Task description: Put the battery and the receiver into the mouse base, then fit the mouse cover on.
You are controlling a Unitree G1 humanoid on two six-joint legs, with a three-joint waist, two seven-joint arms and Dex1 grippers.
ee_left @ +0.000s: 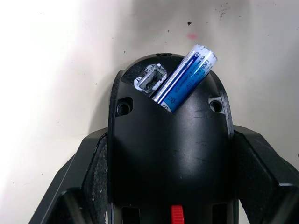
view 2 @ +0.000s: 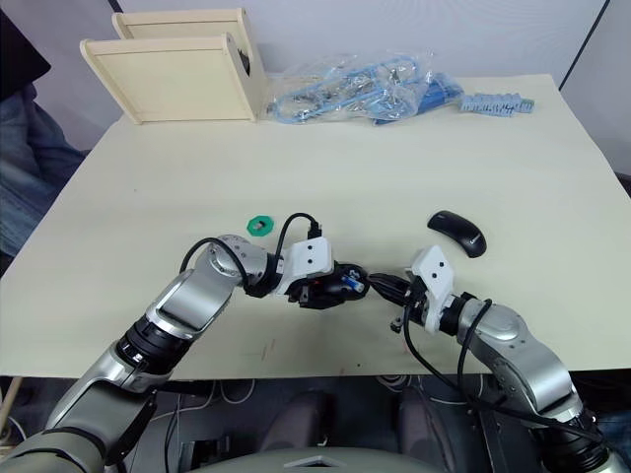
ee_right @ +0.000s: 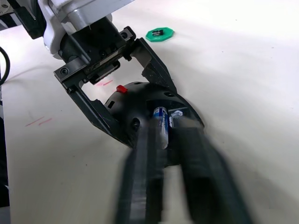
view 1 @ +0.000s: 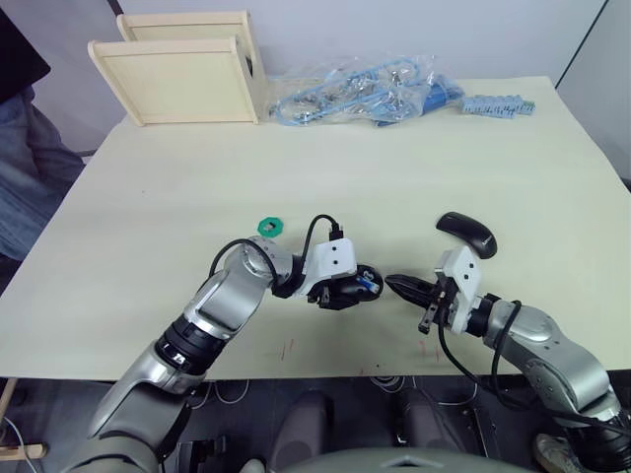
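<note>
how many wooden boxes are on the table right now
1. It stands at the table's far left corner; more could be concealed.

head cams look down; wrist cams close on mouse base (ee_left: 170, 154).

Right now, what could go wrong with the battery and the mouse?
1. The battery sits tilted in the mouse base, one end sticking out. A push from the right gripper might jam it or pop it out.
2. The left gripper clamps the mouse base by its sides; a hard push could make it slip.
3. The mouse cover lies just beyond the right arm, which might knock it.
</note>
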